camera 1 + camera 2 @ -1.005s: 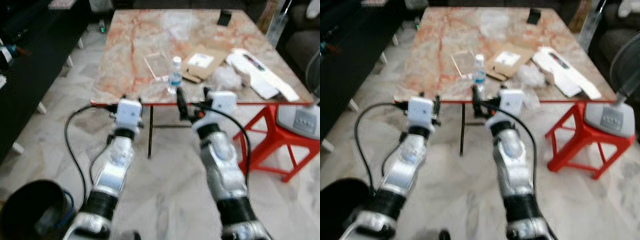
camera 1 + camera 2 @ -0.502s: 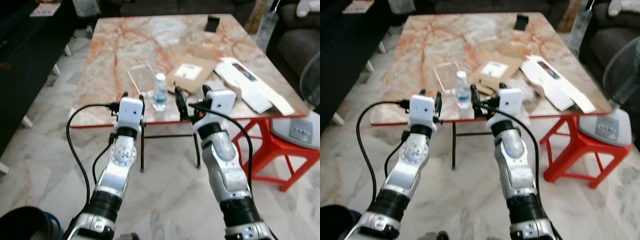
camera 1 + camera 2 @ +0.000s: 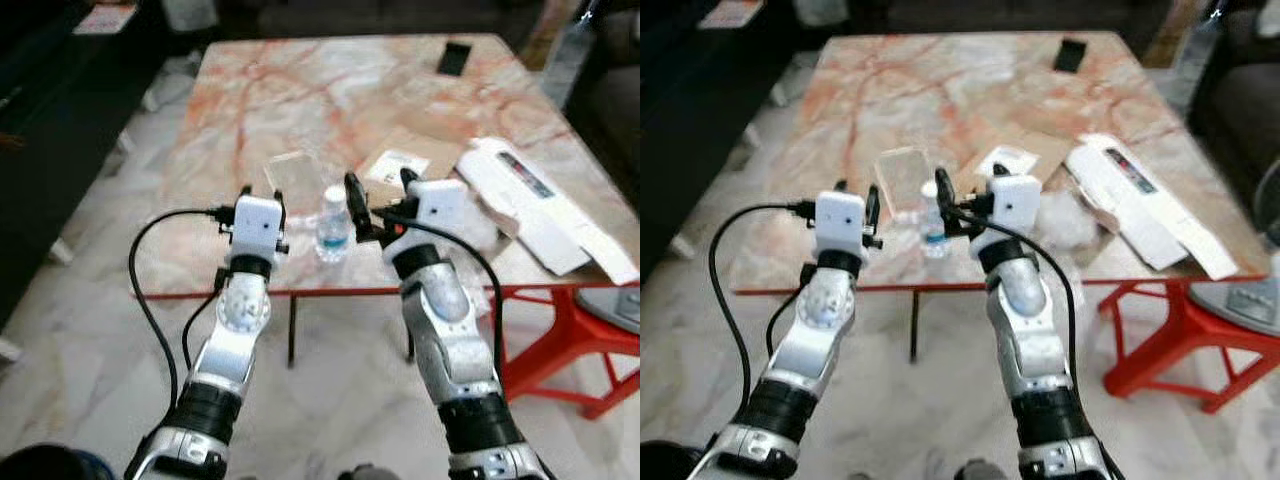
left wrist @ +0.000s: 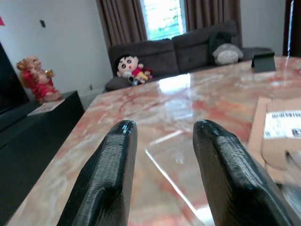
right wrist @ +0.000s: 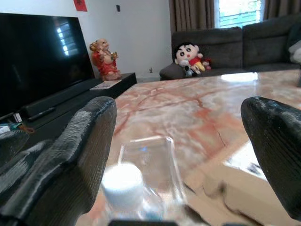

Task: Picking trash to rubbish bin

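A small clear water bottle (image 3: 333, 222) with a white cap stands upright near the front edge of the marble table (image 3: 262, 95). My right gripper (image 3: 378, 190) is open, just right of the bottle; in the right wrist view the bottle cap (image 5: 122, 181) sits low between the wide-spread fingers (image 5: 82, 150), nearer this one. My left gripper (image 3: 262, 197) is open over the table edge, left of the bottle, holding nothing. A clear plastic container (image 4: 181, 157) lies flat ahead of it, behind the bottle (image 3: 295, 178).
Flattened cardboard with a white label (image 3: 400, 165), crumpled plastic (image 3: 482, 226) and long white boxes (image 3: 545, 205) lie on the table's right side. A small black stand rests at the far edge. A red stool (image 3: 575, 345) stands at the right, under the table's edge.
The camera has come closer to the table. Both grippers now reach over its front edge, and the right one has drawn up beside the bottle.
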